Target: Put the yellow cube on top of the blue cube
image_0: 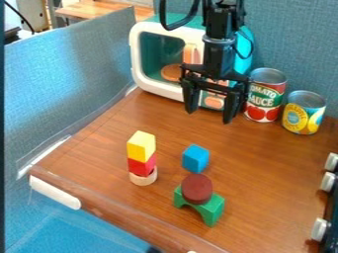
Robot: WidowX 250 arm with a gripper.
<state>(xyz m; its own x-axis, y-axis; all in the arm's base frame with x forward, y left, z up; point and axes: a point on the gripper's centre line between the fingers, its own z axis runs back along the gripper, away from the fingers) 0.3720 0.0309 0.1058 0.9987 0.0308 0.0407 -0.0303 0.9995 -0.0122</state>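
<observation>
- Here we are, my claw (210, 114) wide apart and empty, hanging high in front of the toy microwave (147, 60).
- First danger: the yellow cube (141, 146) tops a stack, on a red cube (142, 166) over a pale round block (143, 178). Close too low and I could pinch the red one too, or a sideways nudge could topple all three (nervy stuff, towers).
- Next danger: the blue cube (195, 158) looks small on top; release off-centre and the yellow one could tip off.
- And close by, the dark red disc (196, 188) on the green arch (212, 210) could catch a careless finger.
- Now, positions! The yellow cube lies lower and left of my claw in the camera view, well apart from it; the blue one sits below me, right of the stack.
</observation>
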